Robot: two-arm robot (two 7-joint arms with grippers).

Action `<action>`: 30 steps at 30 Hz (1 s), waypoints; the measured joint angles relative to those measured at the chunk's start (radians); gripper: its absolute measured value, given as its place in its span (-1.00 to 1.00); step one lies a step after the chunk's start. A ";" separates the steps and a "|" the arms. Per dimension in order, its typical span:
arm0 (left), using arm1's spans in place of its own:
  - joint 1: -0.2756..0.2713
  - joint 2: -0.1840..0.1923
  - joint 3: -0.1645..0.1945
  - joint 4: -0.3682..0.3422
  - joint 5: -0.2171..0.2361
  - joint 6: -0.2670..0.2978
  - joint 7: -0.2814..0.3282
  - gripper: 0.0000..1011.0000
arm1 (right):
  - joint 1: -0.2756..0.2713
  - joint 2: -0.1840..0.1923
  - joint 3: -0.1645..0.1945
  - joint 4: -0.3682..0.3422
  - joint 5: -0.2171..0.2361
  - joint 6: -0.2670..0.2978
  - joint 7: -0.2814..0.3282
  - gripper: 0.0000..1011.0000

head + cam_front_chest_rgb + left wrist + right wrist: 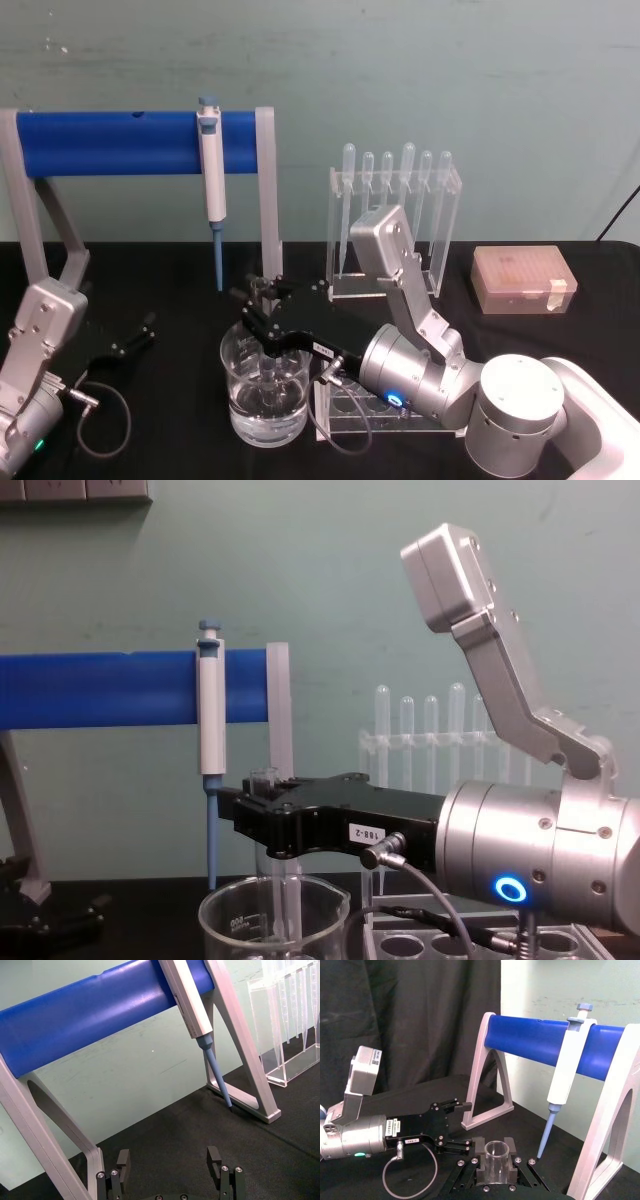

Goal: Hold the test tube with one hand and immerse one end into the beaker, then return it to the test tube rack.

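Observation:
My right gripper point(263, 320) is shut on the test tube point(262, 288), a clear glass tube held upright over the beaker point(240, 400). In the chest view the test tube point(283, 895) runs down from the black jaws of the right gripper point(265, 820) into the open top of the beaker point(225, 920), below its rim. Clear liquid lies in the beaker's bottom. The right wrist view looks down on the tube's open rim point(496, 1149) between the fingers. My left gripper point(135, 338) rests open and empty on the black table at the left, also seen as the left gripper point(168, 1160).
A clear tube rack point(345, 412) stands just right of the beaker, under my right arm. Behind is a grey stand with a blue bar point(110, 145) holding a micropipette point(212, 170). A clear pipette rack point(395, 230) and an orange tip box point(522, 280) stand at the back right.

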 joint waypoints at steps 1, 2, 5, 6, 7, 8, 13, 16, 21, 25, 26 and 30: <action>0.000 0.000 0.000 0.000 0.000 0.000 0.000 0.98 | 0.000 0.000 0.000 0.000 0.000 0.000 0.000 -0.56; 0.000 0.000 0.000 0.000 0.000 0.000 0.000 0.98 | 0.000 0.000 0.000 0.000 0.000 0.000 0.000 -0.56; 0.000 0.000 0.000 0.000 0.000 0.000 0.000 0.98 | 0.000 0.000 0.000 0.000 0.000 0.000 0.000 -0.56; 0.000 0.000 0.000 0.000 0.000 0.000 0.000 0.98 | 0.000 0.000 0.000 0.000 0.000 0.000 0.000 -0.56; 0.000 0.000 0.000 0.000 0.000 0.000 0.000 0.98 | 0.000 0.000 0.000 0.000 0.000 0.000 0.000 -0.56; 0.000 0.000 0.000 0.000 0.000 0.000 0.000 0.98 | 0.000 0.000 0.000 0.000 0.000 0.000 0.000 -0.56; 0.000 0.000 0.000 0.000 0.000 0.000 0.000 0.98 | 0.000 0.000 0.000 0.000 0.000 0.000 0.000 -0.56; 0.000 0.000 0.000 0.000 0.000 0.000 0.000 0.98 | 0.000 0.000 0.000 0.000 0.000 0.000 0.000 -0.56; 0.000 0.000 0.000 0.000 0.000 0.000 0.000 0.98 | 0.000 0.000 0.000 0.000 0.000 0.000 0.000 -0.56; 0.000 0.000 0.000 0.000 0.000 0.000 0.000 0.98 | 0.000 0.000 0.000 0.000 0.000 0.000 0.000 -0.56; 0.000 0.000 0.000 0.000 0.000 0.000 0.000 0.98 | 0.000 0.000 0.000 0.000 0.000 0.000 0.000 -0.56; 0.000 0.000 0.000 0.000 0.000 0.000 0.000 0.98 | 0.000 0.000 0.000 0.000 0.000 0.000 0.000 -0.56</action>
